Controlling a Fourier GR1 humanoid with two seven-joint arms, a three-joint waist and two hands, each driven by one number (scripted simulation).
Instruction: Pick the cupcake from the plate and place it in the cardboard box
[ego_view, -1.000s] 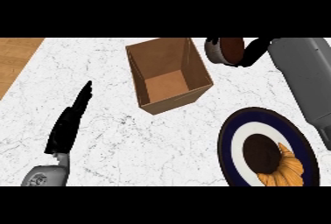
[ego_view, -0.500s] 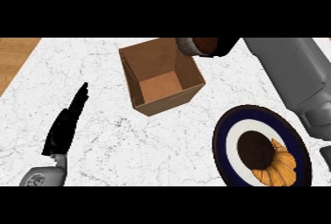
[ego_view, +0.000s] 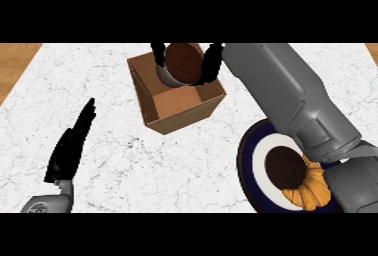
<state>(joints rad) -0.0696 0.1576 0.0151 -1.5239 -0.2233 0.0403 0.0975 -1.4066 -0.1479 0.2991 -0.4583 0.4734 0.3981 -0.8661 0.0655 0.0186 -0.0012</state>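
Brown cupcake (ego_view: 183, 62) sits in the right hand (ego_view: 209, 62), fingers curled round it, over the cardboard box (ego_view: 177, 97). Left hand (ego_view: 71, 145) rests open, fingers straight.

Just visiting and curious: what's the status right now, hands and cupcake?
Right hand shut on cupcake, above cardboard box. Left hand open, resting at left. Plate holds a croissant. Nothing blocking the box.

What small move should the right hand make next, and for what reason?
Probably lower a little and then open. The right hand holds the cupcake over the open cardboard box, near its far wall, so it seems ready for release. The left hand rests open at the left.
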